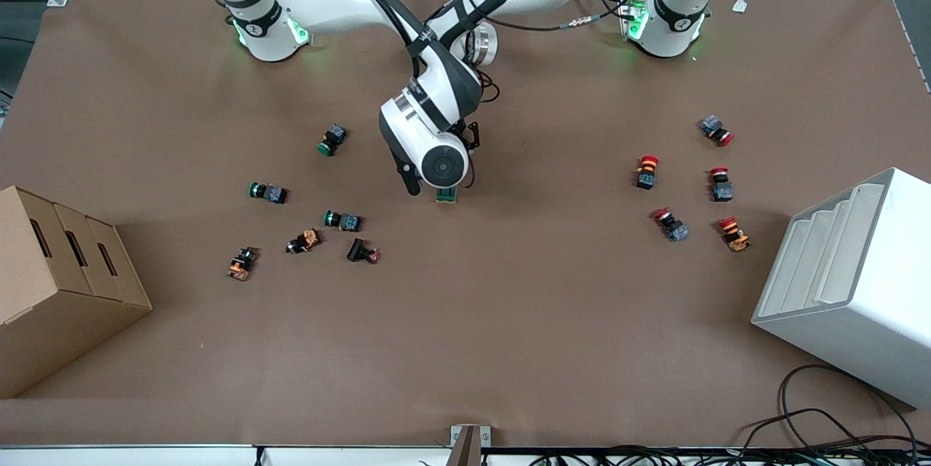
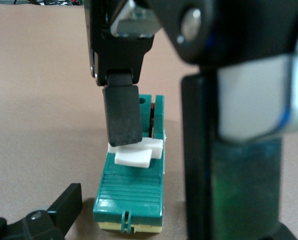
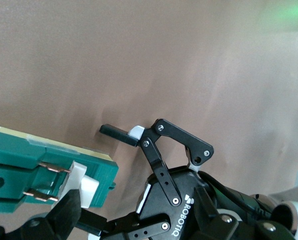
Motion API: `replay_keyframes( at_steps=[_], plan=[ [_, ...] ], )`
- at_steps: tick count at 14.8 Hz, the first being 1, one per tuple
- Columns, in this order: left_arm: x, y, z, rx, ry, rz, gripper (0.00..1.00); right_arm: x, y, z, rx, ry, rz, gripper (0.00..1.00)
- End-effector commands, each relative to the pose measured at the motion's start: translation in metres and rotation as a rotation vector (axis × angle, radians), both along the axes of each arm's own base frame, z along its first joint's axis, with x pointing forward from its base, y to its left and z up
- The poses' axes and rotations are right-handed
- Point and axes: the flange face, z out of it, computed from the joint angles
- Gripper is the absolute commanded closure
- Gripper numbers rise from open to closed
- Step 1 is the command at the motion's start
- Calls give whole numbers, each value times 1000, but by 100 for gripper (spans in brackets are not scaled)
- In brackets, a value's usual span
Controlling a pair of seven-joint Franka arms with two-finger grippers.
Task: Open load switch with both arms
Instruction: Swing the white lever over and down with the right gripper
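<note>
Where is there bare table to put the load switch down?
Free: the wide strip nearest the front camera, between the cardboard box and white bin. Crowded: both grippers, right and left, meet at the load switch.

1. The load switch point(image 2: 131, 192) has a green ribbed plastic body and a smooth white lever.
2. The worktop point(image 1: 509, 335) is covered in matt brown sheet.
3. Cardboard boxes point(image 1: 51, 284) look matt.
4. The arms' point(image 1: 429, 139) white shells look glossy.
</note>
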Motion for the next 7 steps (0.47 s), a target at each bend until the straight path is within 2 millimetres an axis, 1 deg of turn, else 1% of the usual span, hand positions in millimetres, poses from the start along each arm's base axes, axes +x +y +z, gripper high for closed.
replay_keyframes(
  at_steps=[1,2,4,5,6,7],
  plan=[
    [8,-5,4,31,-15,-22,1,-3,-1,-12,13,-1,9,0],
    [9,-5,5,32,-15,-20,1,3,-5,-9,22,-4,8,0],
    [10,-6,10,25,-17,-16,1,14,-16,2,66,0,75,0],
    [10,-6,11,23,-17,-15,1,29,-32,9,98,9,107,0],
    [10,-6,12,22,-11,-7,1,49,-51,29,151,-16,155,0],
    [10,-6,14,25,-7,0,1,62,-66,38,174,-38,201,0]
  ],
)
